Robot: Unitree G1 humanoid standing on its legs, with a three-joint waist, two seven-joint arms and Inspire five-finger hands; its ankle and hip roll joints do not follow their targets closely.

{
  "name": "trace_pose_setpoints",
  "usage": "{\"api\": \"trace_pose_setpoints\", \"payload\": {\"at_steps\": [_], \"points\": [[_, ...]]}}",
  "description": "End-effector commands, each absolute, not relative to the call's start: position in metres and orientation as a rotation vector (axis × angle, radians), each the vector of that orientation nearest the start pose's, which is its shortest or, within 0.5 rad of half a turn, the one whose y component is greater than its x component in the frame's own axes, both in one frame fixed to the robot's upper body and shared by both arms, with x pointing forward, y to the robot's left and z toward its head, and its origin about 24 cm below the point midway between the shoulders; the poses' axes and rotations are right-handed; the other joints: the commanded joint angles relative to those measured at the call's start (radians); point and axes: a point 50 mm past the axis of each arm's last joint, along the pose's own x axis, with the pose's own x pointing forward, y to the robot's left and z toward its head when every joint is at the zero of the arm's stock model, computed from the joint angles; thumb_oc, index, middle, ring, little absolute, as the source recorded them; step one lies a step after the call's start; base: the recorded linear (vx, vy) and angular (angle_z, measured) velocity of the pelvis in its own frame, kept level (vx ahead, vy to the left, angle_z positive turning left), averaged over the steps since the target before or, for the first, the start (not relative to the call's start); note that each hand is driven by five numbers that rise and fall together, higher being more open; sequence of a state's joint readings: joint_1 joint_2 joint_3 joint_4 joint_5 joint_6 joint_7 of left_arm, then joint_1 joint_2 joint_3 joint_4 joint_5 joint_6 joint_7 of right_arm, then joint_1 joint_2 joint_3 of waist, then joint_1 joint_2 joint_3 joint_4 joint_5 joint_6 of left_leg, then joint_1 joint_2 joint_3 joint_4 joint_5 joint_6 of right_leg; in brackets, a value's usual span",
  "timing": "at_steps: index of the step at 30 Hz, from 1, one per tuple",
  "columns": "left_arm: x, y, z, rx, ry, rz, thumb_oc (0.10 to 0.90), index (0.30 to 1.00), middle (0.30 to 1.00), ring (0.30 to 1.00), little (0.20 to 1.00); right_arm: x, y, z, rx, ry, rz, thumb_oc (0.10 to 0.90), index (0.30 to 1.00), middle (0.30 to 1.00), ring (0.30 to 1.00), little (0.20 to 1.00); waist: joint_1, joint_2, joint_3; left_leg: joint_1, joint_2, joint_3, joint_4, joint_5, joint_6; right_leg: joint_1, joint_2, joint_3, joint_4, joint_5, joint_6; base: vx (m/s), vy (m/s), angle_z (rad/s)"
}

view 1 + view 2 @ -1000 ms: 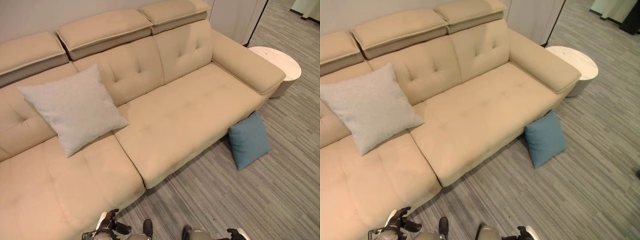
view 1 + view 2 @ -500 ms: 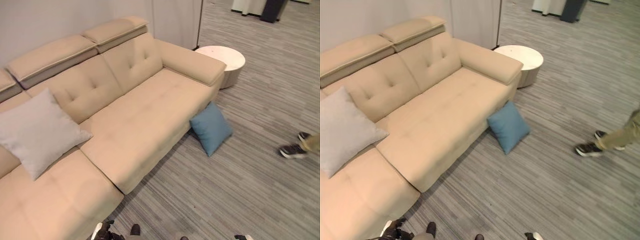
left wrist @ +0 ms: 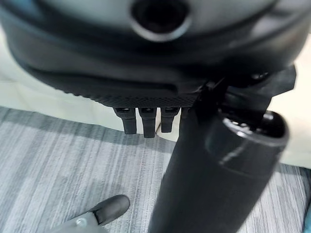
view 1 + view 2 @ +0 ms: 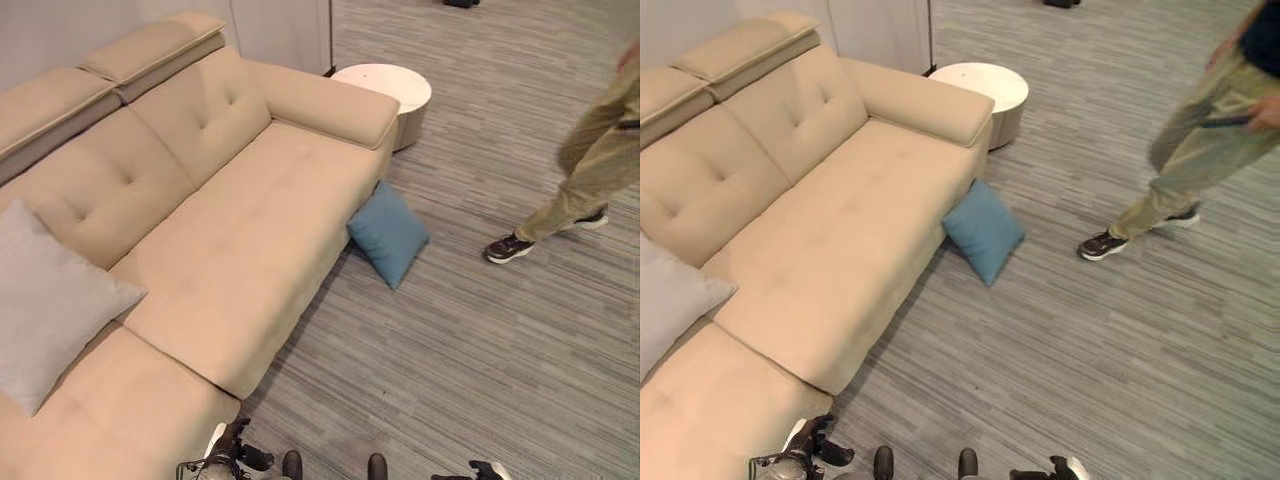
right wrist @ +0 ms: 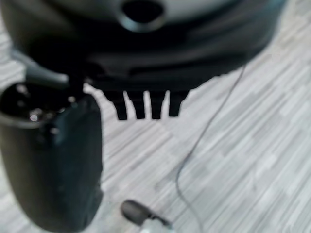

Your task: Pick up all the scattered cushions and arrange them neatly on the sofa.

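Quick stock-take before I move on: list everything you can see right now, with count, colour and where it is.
sofa: 1, beige, along the wall on the robot's left.
grey cushion: 1, light grey, on the sofa seat, leaning on the backrest.
blue cushion: 1, blue, on the floor, leaning against the sofa front near the armrest.
round side table: 1, white, beyond the sofa's armrest.
floor: grey striped.
person: 1, khaki trousers and dark shoes, walking past on the right.
left robot hand: 1, dark, low by the sofa front, fingers straight, holding nothing.
right robot hand: 1, dark, over the floor, fingers straight, holding nothing.
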State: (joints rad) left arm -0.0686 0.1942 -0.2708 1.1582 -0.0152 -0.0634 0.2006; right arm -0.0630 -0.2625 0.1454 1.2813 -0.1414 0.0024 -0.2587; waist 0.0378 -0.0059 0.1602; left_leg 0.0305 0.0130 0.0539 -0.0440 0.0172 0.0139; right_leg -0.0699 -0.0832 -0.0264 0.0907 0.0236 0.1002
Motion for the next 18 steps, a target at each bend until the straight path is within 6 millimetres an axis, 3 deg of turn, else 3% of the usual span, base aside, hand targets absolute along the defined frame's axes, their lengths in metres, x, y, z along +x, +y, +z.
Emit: {"api": "trace_pose_setpoints", "payload": {"at_steps": [1, 2, 4, 6, 9, 14, 16, 17, 18], "points": [[0.159, 0.209, -0.139, 0.42, 0.909, 0.071, 0.8, 0.9, 0.9, 0.9, 0.9, 0.116, -0.27, -0.144, -0.634, 1.135, -0.22, 0.8, 0.9, 0.9, 0.9, 0.9, 0.002, -0.011, 0.008, -0.072, -0.047, -0.088, 0.132, -0.128, 0.053, -0.078, 0.02, -0.087, 0.376, -0.035, 0.1, 0.06, 0.063, -0.38], [0.159, 0.209, -0.139, 0.42, 0.909, 0.071, 0.8, 0.9, 0.9, 0.9, 0.9, 0.116, -0.27, -0.144, -0.634, 1.135, -0.22, 0.8, 0.9, 0.9, 0.9, 0.9, 0.002, -0.013, 0.008, -0.074, -0.048, -0.088, 0.133, -0.128, 0.053, -0.081, 0.019, -0.086, 0.38, -0.037, 0.1, 0.07, 0.044, -0.23], [0.161, 0.211, -0.138, 0.421, 0.902, 0.082, 0.8, 0.9, 0.9, 0.9, 0.9, 0.125, -0.268, -0.141, -0.637, 1.104, -0.217, 0.8, 0.9, 0.9, 0.9, 0.9, 0.001, -0.002, 0.014, -0.037, -0.044, -0.086, 0.118, -0.147, 0.057, -0.114, -0.036, -0.145, 0.382, -0.041, 0.089, 0.17, 0.017, -0.15], [0.164, 0.212, -0.136, 0.4, 0.891, 0.102, 0.8, 0.9, 0.9, 0.9, 0.9, 0.125, -0.259, -0.144, -0.653, 1.084, -0.171, 0.8, 0.9, 0.9, 0.9, 0.9, -0.011, 0.007, 0.017, 0.012, -0.039, -0.073, 0.086, -0.166, 0.052, -0.118, -0.061, -0.184, 0.228, -0.064, 0.046, 0.32, -0.072, -0.25], [0.166, 0.212, -0.136, 0.392, 0.885, 0.116, 0.8, 0.9, 0.9, 0.9, 0.9, 0.127, -0.256, -0.143, -0.673, 1.064, -0.153, 0.8, 0.9, 0.9, 0.9, 0.9, -0.039, 0.015, 0.019, 0.07, -0.042, -0.092, 0.044, -0.18, 0.035, -0.173, -0.059, -0.166, 0.065, 0.005, 0.056, 0.32, -0.134, -0.33], [0.158, 0.205, -0.141, 0.373, 0.911, 0.121, 0.8, 0.9, 0.9, 0.9, 0.9, 0.121, -0.249, -0.146, -0.663, 1.062, -0.138, 0.8, 0.9, 0.9, 0.9, 0.9, -0.055, 0.019, -0.008, 0.117, -0.021, -0.115, 0.032, -0.206, 0.006, -0.145, -0.029, -0.15, 0.054, -0.007, 0.029, 0.29, -0.201, 0.14], [0.157, 0.197, -0.143, 0.339, 0.912, 0.109, 0.8, 0.9, 0.9, 0.9, 0.9, 0.124, -0.245, -0.146, -0.646, 1.037, -0.15, 0.8, 0.9, 0.9, 0.9, 0.9, -0.057, 0.021, 0.005, 0.027, -0.004, -0.09, 0.228, -0.138, -0.045, -0.07, -0.02, -0.175, 0.011, -0.033, -0.004, 0.21, -0.251, 0.48], [0.157, 0.197, -0.142, 0.339, 0.912, 0.109, 0.8, 0.9, 0.9, 0.9, 0.9, 0.124, -0.245, -0.146, -0.646, 1.037, -0.15, 0.8, 0.9, 0.9, 0.9, 0.9, -0.059, 0.022, 0.005, 0.022, -0.003, -0.092, 0.235, -0.141, -0.046, -0.07, -0.02, -0.177, 0.01, -0.032, -0.005, 0.05, -0.153, 0.31], [0.159, 0.195, -0.142, 0.335, 0.904, 0.099, 0.8, 0.9, 0.9, 0.9, 0.9, 0.126, -0.246, -0.145, -0.643, 1.027, -0.163, 0.8, 0.9, 0.9, 0.9, 0.9, -0.055, 0.015, 0.019, -0.052, 0.005, -0.071, 0.358, -0.099, -0.058, -0.049, -0.021, -0.181, 0.009, -0.042, -0.023, 0.06, -0.237, 0.09]]}}
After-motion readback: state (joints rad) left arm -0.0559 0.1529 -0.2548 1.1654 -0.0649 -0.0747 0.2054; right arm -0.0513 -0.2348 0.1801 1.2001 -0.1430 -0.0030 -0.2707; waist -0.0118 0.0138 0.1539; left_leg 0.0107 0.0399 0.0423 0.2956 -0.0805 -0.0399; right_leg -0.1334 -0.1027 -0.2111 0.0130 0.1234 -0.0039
